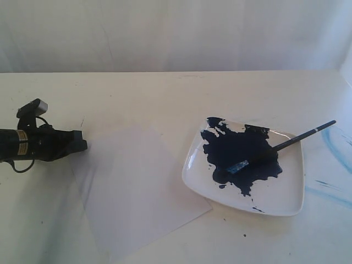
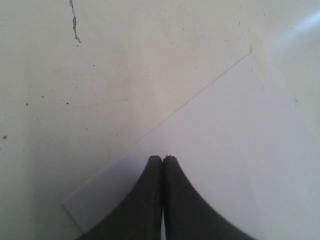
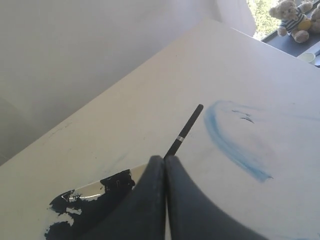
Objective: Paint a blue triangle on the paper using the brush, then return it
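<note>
Blank paper [image 1: 140,187] lay bottom-centre, left gripper [image 2: 162,160] and right gripper [image 3: 165,158] both closed empty; a clumsy pinch could roll the paint-soaked brush [image 1: 305,135] off the plate [image 1: 286,193]

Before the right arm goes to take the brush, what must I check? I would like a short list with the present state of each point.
1. Paper blank and lying flat, ready for paint: ok.
2. Brush reachable, lying on the plate with its handle out over the rim: ok.
3. Brush tip loaded, resting in the paint pool: ok.
4. Right gripper ready to grasp: not ok, the jaws are closed, with the handle just beyond them.
5. Left gripper pinning the paper: not ok; the closed jaws are over the sheet near its edge, but do not touch it.
</note>
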{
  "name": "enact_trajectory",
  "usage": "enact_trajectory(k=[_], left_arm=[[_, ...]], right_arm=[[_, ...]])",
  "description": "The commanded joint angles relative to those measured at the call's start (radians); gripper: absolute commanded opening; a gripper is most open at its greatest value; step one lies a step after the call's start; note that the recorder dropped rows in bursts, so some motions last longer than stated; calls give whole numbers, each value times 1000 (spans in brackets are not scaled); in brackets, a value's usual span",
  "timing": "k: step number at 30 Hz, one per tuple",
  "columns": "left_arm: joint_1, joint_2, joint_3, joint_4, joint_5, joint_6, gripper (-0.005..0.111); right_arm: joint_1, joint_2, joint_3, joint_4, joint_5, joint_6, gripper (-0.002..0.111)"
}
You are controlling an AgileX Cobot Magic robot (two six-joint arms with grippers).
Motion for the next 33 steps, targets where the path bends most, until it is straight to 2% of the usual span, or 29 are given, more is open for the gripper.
enact_trajectory(k=[1,13,15,17,20,23,25,26,33], left_arm=[[-3,2,5,17,50,3,0],[-3,2,5,17,50,3,0],[-3,2,5,17,50,3,0],[-3,2,5,17,50,3,0],[-3,2,5,17,50,3,0],[-3,2,5,17,50,3,0],[-3,2,5,17,50,3,0],[-3,2,5,17,50,3,0],[-3,2,5,17,50,3,0]], right_arm=[[-6,5,-4,-2,2,-1,0],[-6,5,-4,0,3,-1,0],[-6,5,-4,-2,3,-1,3],[-6,5,-4,-2,-2,-1,12],[-6,5,-4,-4,-13,-37,36],[-6,5,-4,-4,-21,-64,79],[-6,5,-4,-4,-30,-64,101],[-6,5,-4,-4,-30,-64,105],[-6,20,-4,11,-34,-62,105]])
